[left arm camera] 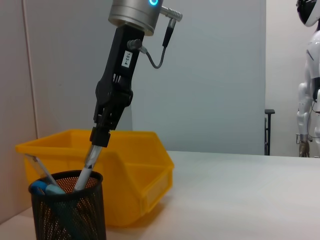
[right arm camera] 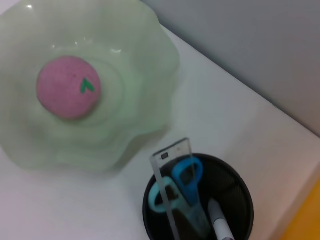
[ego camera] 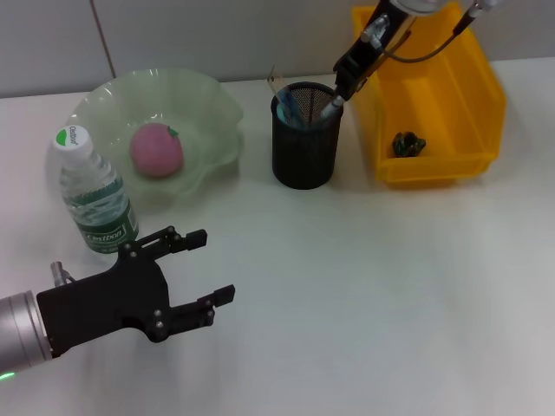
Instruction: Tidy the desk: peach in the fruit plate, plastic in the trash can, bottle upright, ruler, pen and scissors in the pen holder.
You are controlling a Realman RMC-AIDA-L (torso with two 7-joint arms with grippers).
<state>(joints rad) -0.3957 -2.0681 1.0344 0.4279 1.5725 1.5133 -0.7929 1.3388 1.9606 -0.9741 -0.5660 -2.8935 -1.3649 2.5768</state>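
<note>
The lower part of the pen is hidden inside the black mesh pen holder; its upper end is clamped in the right gripper, whose arm slants down from above the yellow bin. Blue-handled scissors and the clear ruler stand in the holder. A small dark green crumpled item in the bin cannot be identified. The peach lies in the green fruit plate. The water bottle stands upright. The left gripper hovers low beside the bottle, fingers spread, empty.
</note>
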